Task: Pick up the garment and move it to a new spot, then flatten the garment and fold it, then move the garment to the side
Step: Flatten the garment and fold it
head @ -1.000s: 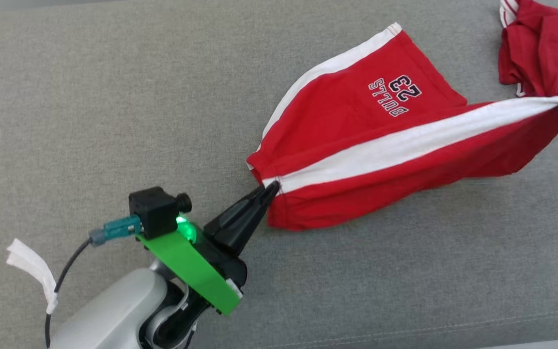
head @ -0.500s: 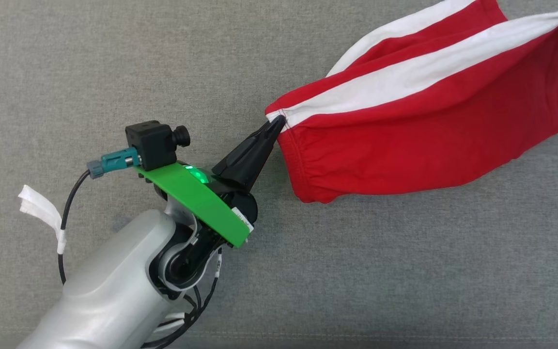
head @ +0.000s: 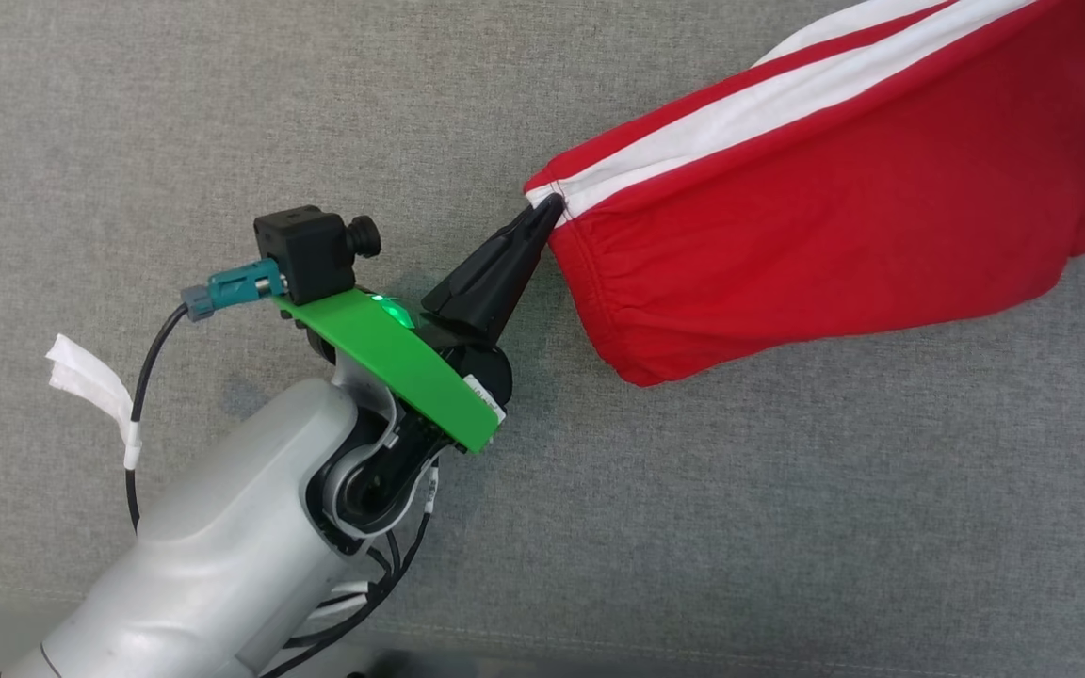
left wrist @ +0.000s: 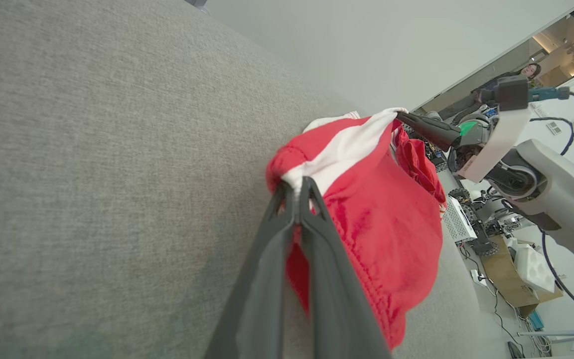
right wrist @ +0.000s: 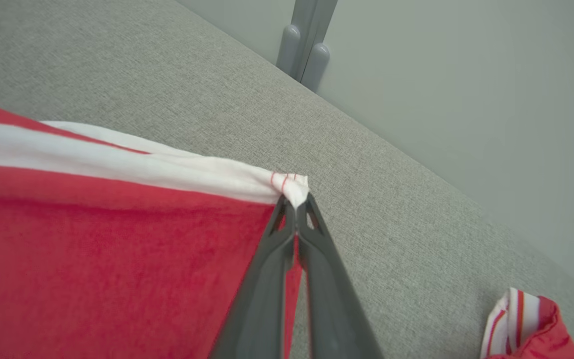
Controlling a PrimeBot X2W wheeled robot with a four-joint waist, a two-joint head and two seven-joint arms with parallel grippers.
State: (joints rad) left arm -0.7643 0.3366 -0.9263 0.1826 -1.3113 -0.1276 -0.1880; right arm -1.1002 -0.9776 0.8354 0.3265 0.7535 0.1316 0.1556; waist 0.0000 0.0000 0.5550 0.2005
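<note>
The garment is a pair of red shorts with a white side stripe, stretched in the air above the grey cushion. My left gripper is shut on the white-striped corner by the elastic waistband; in the left wrist view it pinches that corner of the garment. My right gripper is shut on the opposite white hem corner of the garment. That right gripper also shows at the far end of the cloth in the left wrist view.
A grey fabric cushion lies under everything. A second red and white garment lies crumpled on the cushion near my right gripper. Beyond the cushion are a pale wall, and a room with boxes and equipment.
The head view has swung, so the far garment and the printed leg have left it. The shorts have come down toward the cushion and hang taut between both grippers.
</note>
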